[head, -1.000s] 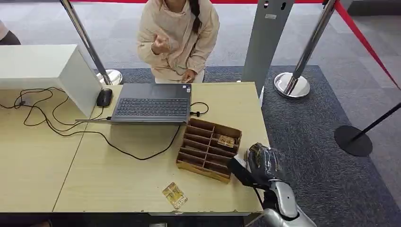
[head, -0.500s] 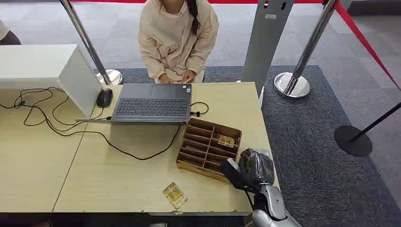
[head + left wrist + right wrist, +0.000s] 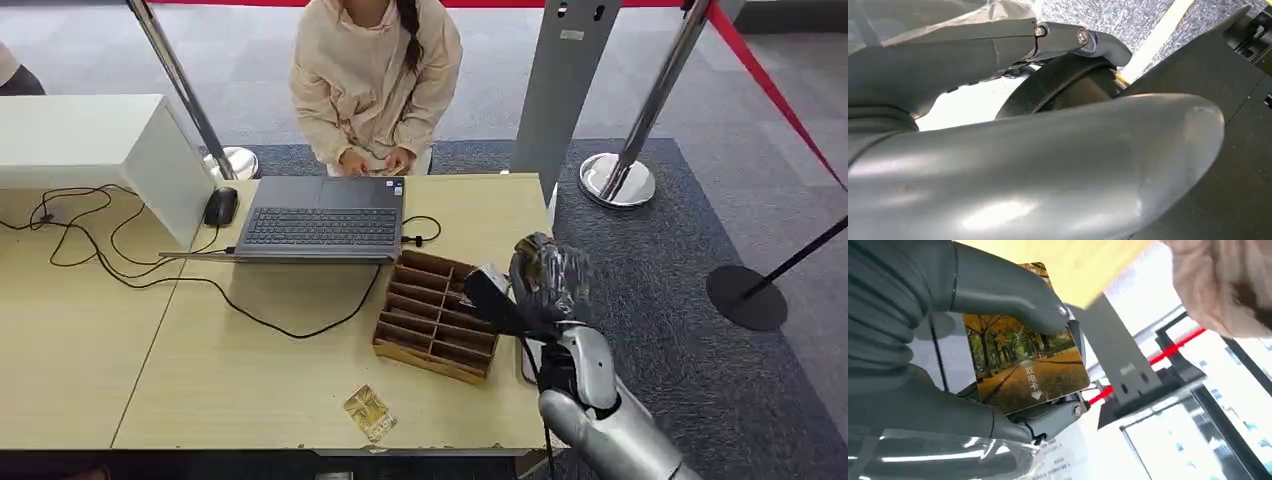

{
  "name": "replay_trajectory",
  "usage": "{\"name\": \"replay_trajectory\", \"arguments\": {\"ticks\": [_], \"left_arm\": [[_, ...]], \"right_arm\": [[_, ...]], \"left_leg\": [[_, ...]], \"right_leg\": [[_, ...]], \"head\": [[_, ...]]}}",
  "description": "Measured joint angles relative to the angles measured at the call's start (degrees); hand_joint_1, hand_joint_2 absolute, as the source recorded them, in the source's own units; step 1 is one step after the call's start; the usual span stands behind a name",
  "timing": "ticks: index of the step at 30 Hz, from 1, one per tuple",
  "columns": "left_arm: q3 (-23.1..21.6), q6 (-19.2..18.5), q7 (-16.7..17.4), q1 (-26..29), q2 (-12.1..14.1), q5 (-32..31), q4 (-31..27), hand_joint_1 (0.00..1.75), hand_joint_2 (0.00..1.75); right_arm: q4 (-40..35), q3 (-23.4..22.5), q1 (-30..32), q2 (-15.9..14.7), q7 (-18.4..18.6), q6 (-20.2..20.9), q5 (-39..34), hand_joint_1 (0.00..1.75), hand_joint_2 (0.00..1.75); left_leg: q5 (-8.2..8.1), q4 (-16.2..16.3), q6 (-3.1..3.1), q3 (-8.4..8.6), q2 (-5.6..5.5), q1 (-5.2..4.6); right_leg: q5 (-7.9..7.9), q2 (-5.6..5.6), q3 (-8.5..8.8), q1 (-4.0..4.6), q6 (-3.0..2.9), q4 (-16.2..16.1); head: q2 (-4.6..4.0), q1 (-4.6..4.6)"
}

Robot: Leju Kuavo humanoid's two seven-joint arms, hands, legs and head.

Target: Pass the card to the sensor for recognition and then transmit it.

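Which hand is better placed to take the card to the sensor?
The right hand. Its fingers already hold a card, raised over the table's right edge by the wooden organizer. The left wrist view shows no card.

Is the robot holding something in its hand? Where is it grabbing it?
Yes. The right hand holds a card with an autumn tree picture, pinched by its edges between the thick grey thumb and the fingers.

I held a glossy rectangular card (image 3: 1025, 367) printed with an autumn tree-lined path and white characters, pinched between my right hand's (image 3: 948, 355) thumb and fingers. A second, similar card (image 3: 369, 413) lay flat near the table's front edge.
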Motion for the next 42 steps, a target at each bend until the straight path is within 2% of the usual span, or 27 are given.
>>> {"name": "replay_trajectory", "arguments": {"ticks": [4,8,16,30,35,42], "left_arm": [[-0.02,-0.26,-0.02,-0.07,0.07,-0.68,0.00,0.00,0.00],[-0.11,-0.37,-0.20,-0.09,0.07,-1.16,0.00,0.00,0.00],[-0.33,-0.63,-0.50,-0.14,0.07,-1.44,0.00,0.00,0.00],[-0.55,-0.74,-0.20,-0.28,-0.07,-0.72,0.02,0.00,0.00],[-0.55,-0.72,-0.04,-0.32,-0.09,-0.33,0.04,0.00,0.00],[-0.55,-0.66,0.00,-0.37,-0.07,-0.18,0.07,0.00,0.00]], "right_arm": [[-5.32,0.74,-4.77,-0.59,2.16,2.86,0.76,1.38,1.75],[-7.71,2.42,-9.22,-0.50,2.80,4.67,0.48,1.40,1.75],[-7.10,6.34,-14.81,1.99,1.55,4.61,-4.59,1.34,1.75],[5.47,13.33,-20.29,10.86,-3.91,1.27,-12.89,1.40,1.75],[9.25,14.38,-20.57,13.29,-6.06,-0.70,-16.63,1.45,1.75],[13.62,15.39,-20.58,16.35,-8.90,-2.45,-19.43,1.40,1.75]], "left_leg": [[0.03,0.00,-0.01,-0.01,0.00,0.01],[0.04,0.00,-0.01,-0.05,0.00,0.03],[0.05,-0.01,-0.01,-0.10,-0.01,0.04],[0.08,-0.01,-0.01,-0.22,-0.03,0.04],[0.09,-0.01,0.00,-0.24,-0.04,0.04],[0.09,-0.01,-0.01,-0.38,-0.04,0.05]], "right_leg": [[0.01,0.00,0.00,0.00,0.00,0.01],[0.01,0.00,-0.01,0.01,0.00,0.02],[0.01,0.00,-0.04,0.01,0.00,0.05],[0.04,-0.01,-0.16,0.11,0.01,0.07],[0.04,-0.03,-0.18,0.11,0.01,0.07],[0.04,-0.03,-0.33,0.11,0.01,0.08]], "head": [[0.00,0.00],[0.00,0.00],[0.00,0.00],[0.00,0.00],[0.00,-0.02],[0.00,0.00]]}}
